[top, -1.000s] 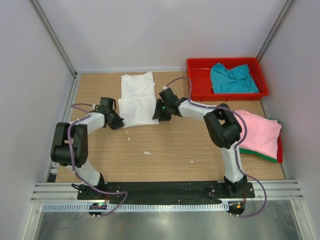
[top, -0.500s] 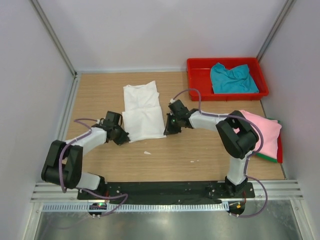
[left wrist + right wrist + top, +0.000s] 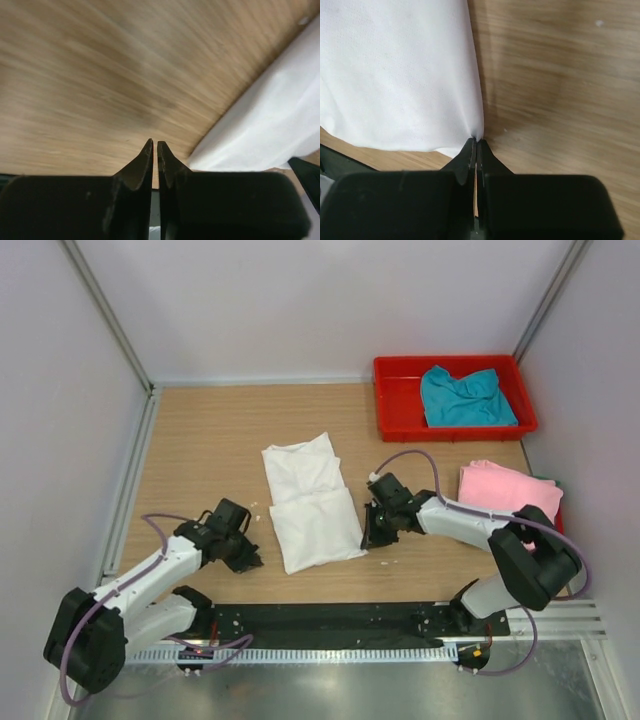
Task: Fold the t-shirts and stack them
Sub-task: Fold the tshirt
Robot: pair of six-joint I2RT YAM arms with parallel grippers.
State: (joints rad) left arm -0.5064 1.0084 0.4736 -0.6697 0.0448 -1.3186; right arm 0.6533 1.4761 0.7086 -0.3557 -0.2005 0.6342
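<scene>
The white t-shirt [image 3: 310, 505] lies folded and slightly tilted in the middle of the wooden table. My right gripper [image 3: 370, 537] is shut on its right edge, and the cloth [image 3: 395, 75] is pinched at the fingertips [image 3: 476, 141]. My left gripper [image 3: 252, 560] is shut just left of the shirt's near left corner. In the left wrist view its tips [image 3: 154, 144] hold nothing, and the cloth [image 3: 270, 115] lies just to their right. The teal t-shirt [image 3: 465, 395] is crumpled in the red tray [image 3: 390, 410]. The pink t-shirt [image 3: 505, 490] lies folded at the right. The green t-shirt is hidden.
The red tray stands at the back right corner. A red edge [image 3: 558, 525] shows beside the pink shirt, against the right wall. White walls close in three sides. The black base rail [image 3: 330, 615] runs along the near edge.
Both grippers have moved toward the near edge and the white shirt has slid with them and turned a little. The left gripper now sits apart from the shirt's corner.
</scene>
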